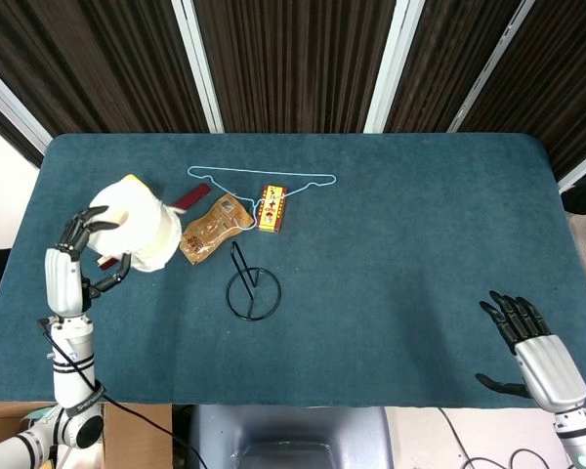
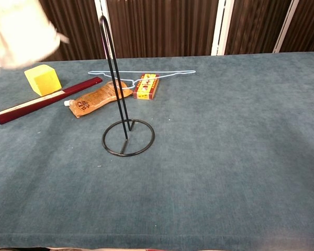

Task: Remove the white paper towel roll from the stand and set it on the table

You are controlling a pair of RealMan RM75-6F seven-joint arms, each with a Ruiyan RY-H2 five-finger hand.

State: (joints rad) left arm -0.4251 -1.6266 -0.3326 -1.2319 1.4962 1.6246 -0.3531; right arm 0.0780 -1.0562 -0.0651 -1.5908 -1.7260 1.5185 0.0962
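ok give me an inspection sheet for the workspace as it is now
surface: teal cloth table, flat.
job's things: white paper towel roll is off the stand and held in the air over the table's left end, blurred in the chest view; the stand is bare and upright.
clutter: yellow block, dark red bar, orange pouch, small printed box, light blue wire hanger, all lying behind or left of the stand.
hands: left robot hand grips the roll; right robot hand holds nothing, fingers apart, near the table's front right.
cables: black cable along the left forearm.
surroundings: dark slatted wall with white strips.
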